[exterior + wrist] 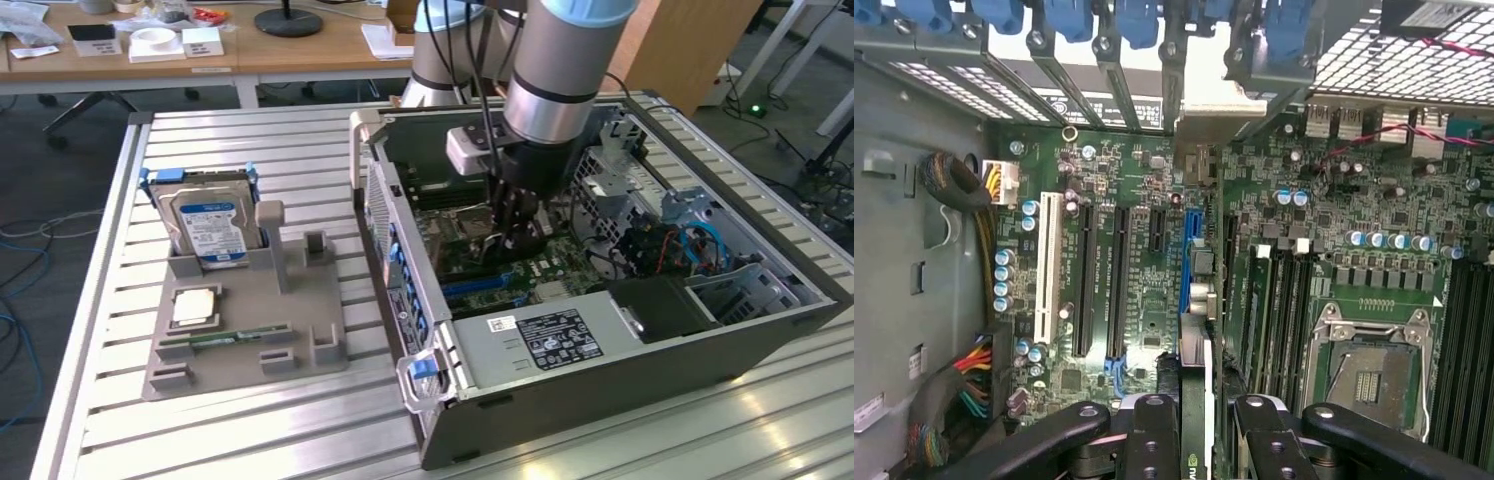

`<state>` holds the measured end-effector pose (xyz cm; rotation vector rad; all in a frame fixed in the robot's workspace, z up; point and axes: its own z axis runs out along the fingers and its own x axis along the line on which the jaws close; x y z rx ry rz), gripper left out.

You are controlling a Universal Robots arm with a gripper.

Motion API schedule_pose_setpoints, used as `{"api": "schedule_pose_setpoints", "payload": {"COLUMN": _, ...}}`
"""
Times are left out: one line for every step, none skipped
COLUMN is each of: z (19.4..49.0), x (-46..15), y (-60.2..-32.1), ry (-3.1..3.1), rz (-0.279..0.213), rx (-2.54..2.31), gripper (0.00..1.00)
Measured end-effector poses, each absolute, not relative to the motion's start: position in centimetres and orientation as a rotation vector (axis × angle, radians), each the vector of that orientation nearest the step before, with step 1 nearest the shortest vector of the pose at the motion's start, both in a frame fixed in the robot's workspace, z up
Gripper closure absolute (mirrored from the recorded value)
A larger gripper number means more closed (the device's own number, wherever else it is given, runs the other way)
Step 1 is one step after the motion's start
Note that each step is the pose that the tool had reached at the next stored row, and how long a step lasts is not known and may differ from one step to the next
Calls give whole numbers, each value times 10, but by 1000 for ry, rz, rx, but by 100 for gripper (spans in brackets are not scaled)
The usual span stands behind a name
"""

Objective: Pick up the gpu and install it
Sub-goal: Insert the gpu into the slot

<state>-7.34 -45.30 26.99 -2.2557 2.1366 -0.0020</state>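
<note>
The pincer (1205,412) is down inside the open computer case (601,370), closed on the gpu (1196,375). The card stands edge-on between its two black fingers (1154,435), one on each flat side. Its free end reaches out past the fingertips, in line with the blue slot (1186,250) on the motherboard (1139,320); whether it touches the slot cannot be told. In the exterior view the arm enters from twelve o'clock. At nine o'clock of the case, a hard drive (214,225) stands on the counter (267,430).
</note>
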Motion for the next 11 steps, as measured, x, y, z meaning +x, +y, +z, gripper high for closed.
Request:
{"api": "schedule_pose_setpoints", "payload": {"z": 270, "x": -74, "y": -453, "ry": 2137, "rz": -2, "rx": -2256, "gripper": 74}}
{"api": "schedule_pose_setpoints", "payload": {"z": 270, "x": -75, "y": -453, "ry": 2137, "rz": -2, "rx": -2256, "gripper": 74}}
{"api": "schedule_pose_setpoints", "payload": {"z": 270, "x": -75, "y": -453, "ry": 2136, "rz": -2, "rx": -2256, "gripper": 74}}
{"api": "schedule_pose_setpoints", "payload": {"z": 269, "x": -76, "y": -453, "ry": 2136, "rz": -2, "rx": -2256, "gripper": 74}}
{"api": "schedule_pose_setpoints", "payload": {"z": 269, "x": -77, "y": -453, "ry": 2137, "rz": -2, "rx": -2256, "gripper": 74}}
{"api": "schedule_pose_setpoints", "payload": {"z": 269, "x": -77, "y": -453, "ry": 2137, "rz": -2, "rx": -2256, "gripper": 74}}
{"api": "schedule_pose_setpoints", "payload": {"z": 269, "x": -77, "y": -453, "ry": 2137, "rz": -2, "rx": -2256, "gripper": 74}}
{"api": "schedule_pose_setpoints", "payload": {"z": 269, "x": -78, "y": -453, "ry": 2137, "rz": -2, "rx": -2256, "gripper": 74}}
{"api": "schedule_pose_setpoints", "payload": {"z": 269, "x": -78, "y": -453, "ry": 2137, "rz": -2, "rx": -2256, "gripper": 74}}
{"api": "schedule_pose_setpoints", "payload": {"z": 269, "x": -78, "y": -453, "ry": 2137, "rz": -2, "rx": -2256, "gripper": 74}}
{"api": "schedule_pose_setpoints", "payload": {"z": 268, "x": -78, "y": -453, "ry": 2137, "rz": -2, "rx": -2256, "gripper": 74}}
